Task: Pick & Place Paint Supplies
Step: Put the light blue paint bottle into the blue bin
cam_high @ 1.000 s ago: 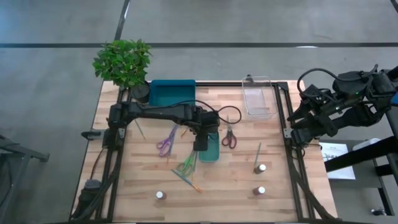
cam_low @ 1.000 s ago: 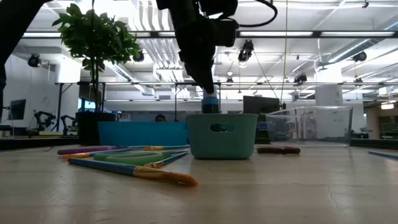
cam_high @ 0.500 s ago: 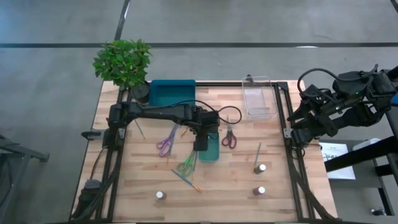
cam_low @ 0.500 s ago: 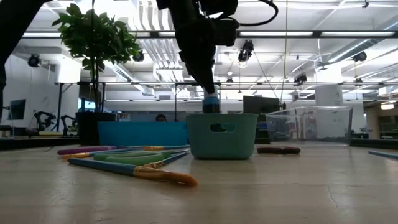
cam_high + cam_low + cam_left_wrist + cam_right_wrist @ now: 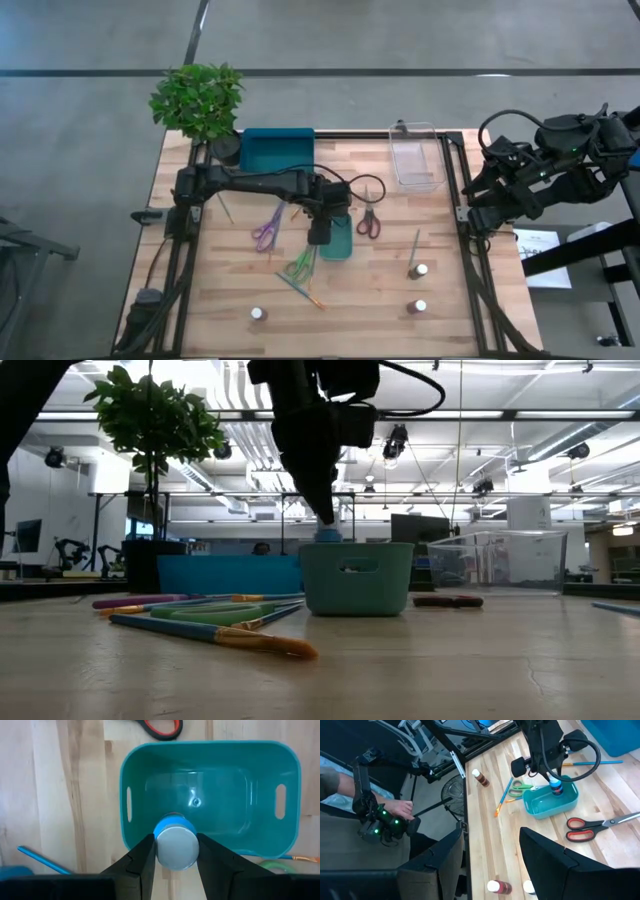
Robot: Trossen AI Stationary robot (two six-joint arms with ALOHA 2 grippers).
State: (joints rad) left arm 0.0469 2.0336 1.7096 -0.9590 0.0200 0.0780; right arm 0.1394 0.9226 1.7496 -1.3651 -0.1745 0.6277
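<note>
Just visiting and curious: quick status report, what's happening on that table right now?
Left gripper shut on blue paint pot, over small teal tray. Right gripper parked off the table's right side. Tray empty, nothing in the way.

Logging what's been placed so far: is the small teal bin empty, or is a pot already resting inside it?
Empty so far. The small teal bin shows a bare floor; the blue pot is gripped in the left claw above its rim.

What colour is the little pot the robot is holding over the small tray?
The small round pot is blue with a white cap, clearest in the left wrist view.
</note>
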